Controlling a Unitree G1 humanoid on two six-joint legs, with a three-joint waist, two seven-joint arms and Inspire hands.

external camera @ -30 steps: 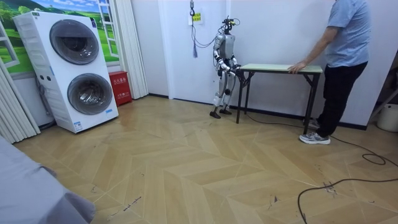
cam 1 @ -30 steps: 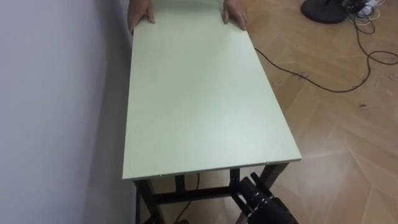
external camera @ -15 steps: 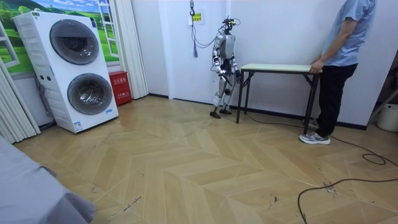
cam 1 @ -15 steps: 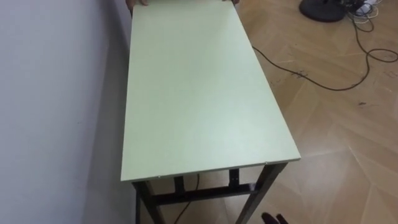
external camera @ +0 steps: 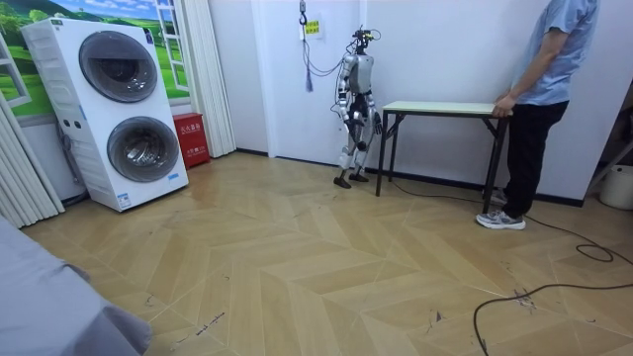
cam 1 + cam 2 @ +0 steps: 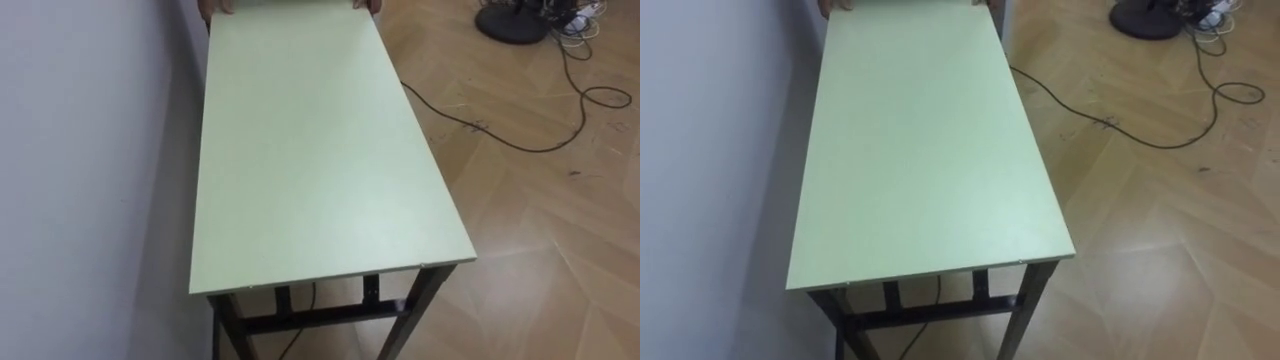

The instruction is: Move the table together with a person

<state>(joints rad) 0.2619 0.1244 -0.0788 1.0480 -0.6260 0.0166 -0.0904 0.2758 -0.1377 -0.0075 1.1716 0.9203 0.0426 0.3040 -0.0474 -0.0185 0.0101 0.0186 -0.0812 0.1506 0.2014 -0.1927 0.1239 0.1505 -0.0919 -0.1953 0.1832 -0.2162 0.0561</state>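
Note:
The table [image 6: 310, 150] has a pale green top and dark legs and stands lengthwise in front of me, its near short edge [image 6: 330, 278] close below. At the far end a person's hands [image 6: 213, 6] rest on the top's corners. In the room view the person [image 5: 544, 79] stands upright at the table's [image 5: 440, 107] right end with a hand [image 5: 505, 99] on it. I stand at the other end, facing it. My right hand [image 5: 377, 122] hangs low by the table leg and my left hand [image 5: 347, 105] is by my body.
A white wall [image 6: 90, 170] runs close along the table's left side. A black cable [image 6: 520, 140] and a dark round stand base [image 6: 512, 20] lie on the parquet to the right. Stacked washing machines [image 5: 119, 109] and a red box [image 5: 189, 138] stand far off.
My right forearm, seen under the near edge a second ago, has dropped out of the eye view. The person has straightened up, with both hands now at the far end edge.

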